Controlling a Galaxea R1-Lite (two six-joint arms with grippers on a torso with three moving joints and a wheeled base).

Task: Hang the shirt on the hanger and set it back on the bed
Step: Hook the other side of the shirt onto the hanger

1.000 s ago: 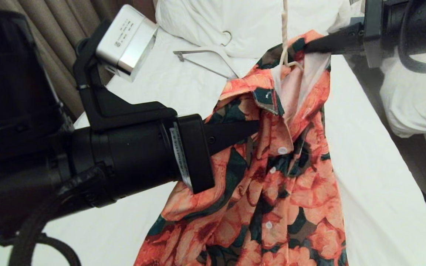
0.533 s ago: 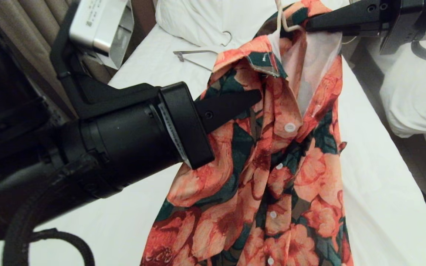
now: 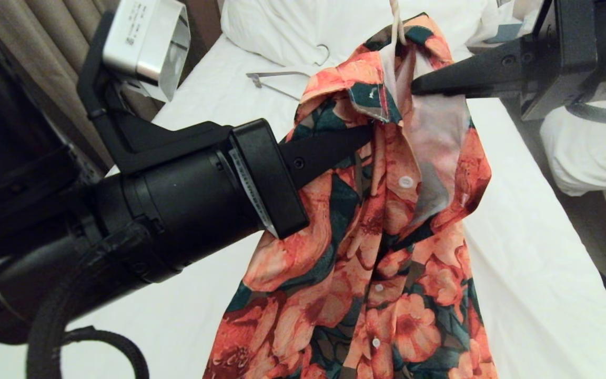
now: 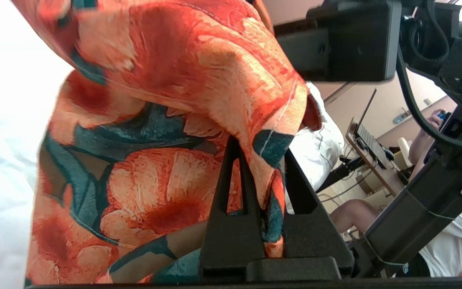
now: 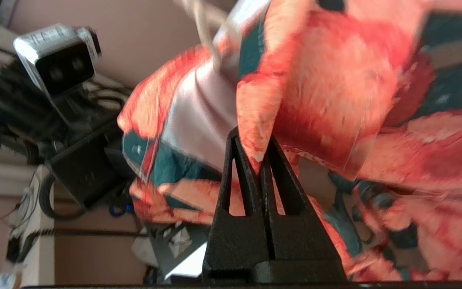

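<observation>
The orange-flowered shirt point(image 3: 376, 252) hangs in the air over the bed point(image 3: 518, 237), its collar up and its pale inside showing at the neck. The cream hanger's twisted neck point(image 3: 396, 21) rises out of the collar; its shoulders are hidden in the cloth. My left gripper point(image 3: 369, 138) is shut on the shirt's left front edge just under the collar. In the left wrist view a fold of shirt point(image 4: 155, 180) is pinched in the left gripper point(image 4: 261, 146). My right gripper point(image 3: 416, 87) is shut on the right collar edge. The right wrist view shows the right gripper point(image 5: 254, 136) clamping shirt cloth point(image 5: 335, 80) below the hanger wire point(image 5: 209, 24).
A thicker grey-white hanger point(image 3: 282, 79) lies on the sheet by the pillow point(image 3: 308, 26). Curtains point(image 3: 45, 52) are at the left and a second bed with a puffy duvet point(image 3: 587, 147) at the right. A seated person point(image 4: 447, 241) shows in the left wrist view.
Both grippers lifted the shirt's collar higher. The right gripper then came down and toward the left one, and the right front now folds open with more pale inside showing.
</observation>
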